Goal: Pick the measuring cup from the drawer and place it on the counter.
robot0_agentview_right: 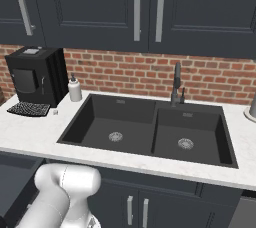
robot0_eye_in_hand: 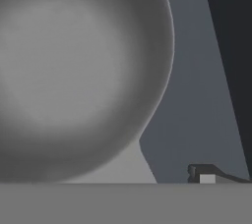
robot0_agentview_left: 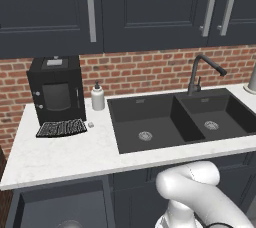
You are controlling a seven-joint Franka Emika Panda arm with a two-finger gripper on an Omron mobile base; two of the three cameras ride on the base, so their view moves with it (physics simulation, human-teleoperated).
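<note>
- You see the measuring cup (robot0_eye_in_hand: 64, 61) very large in the hand view, its round bowl covering the left and upper parts and the base of its handle showing below.
- In the left base view, you find the cup's rounded top low in the pulled-out drawer (robot0_agentview_left: 62, 204), at the bottom edge.
- Your gripper (robot0_eye_in_hand: 126, 175) looks open: 1 fingertip stands off to the right in the hand view, with a gap between it and the handle; the cup hides the other side.
- The counter (robot0_agentview_left: 65, 154) above the drawer carries a white soap bottle (robot0_agentview_left: 98, 99) beside a black machine (robot0_agentview_left: 57, 89), left of the 2-basin sink (robot0_agentview_left: 150, 122).
</note>
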